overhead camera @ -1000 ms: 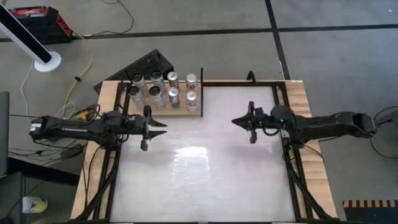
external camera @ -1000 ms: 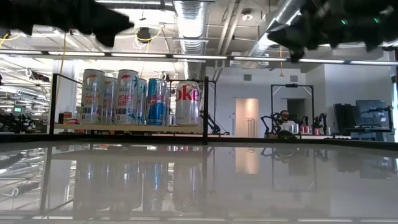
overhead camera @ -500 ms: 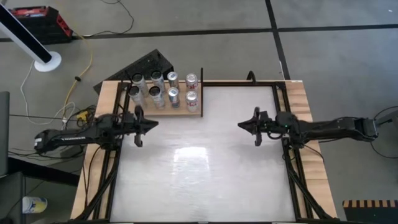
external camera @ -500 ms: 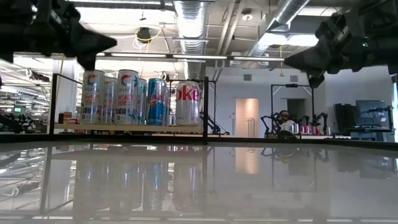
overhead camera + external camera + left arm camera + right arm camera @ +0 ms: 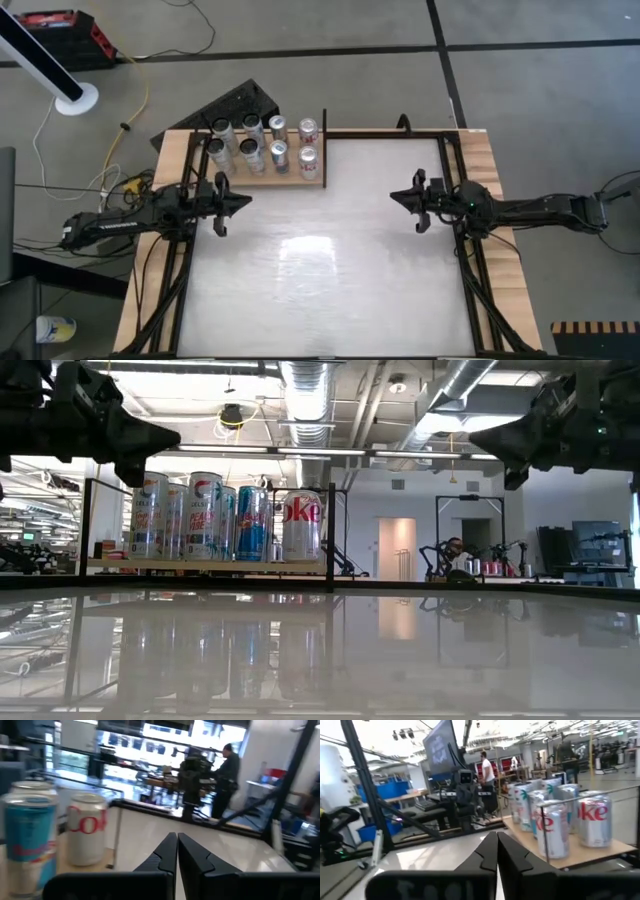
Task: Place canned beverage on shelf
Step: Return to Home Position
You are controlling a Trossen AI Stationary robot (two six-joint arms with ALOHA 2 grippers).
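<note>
Far beyond the left fingers (image 5: pixel 169 851), a person (image 5: pixel 228 766) in dark clothes stood at a cluttered bench under bright lights. Far past the right fingers (image 5: pixel 490 851), a second person (image 5: pixel 485 766) in a white shirt stood near blue bins (image 5: pixel 395 789) and a big tilted screen (image 5: pixel 440 744). Silver ducts (image 5: pixel 305 385) and strip lights (image 5: pixel 250 452) ran overhead. The floor (image 5: pixel 530 90) was grey concrete crossed by dark lines, with a yellow cable (image 5: pixel 146 85) and a red case (image 5: pixel 62 28) lying on it.
</note>
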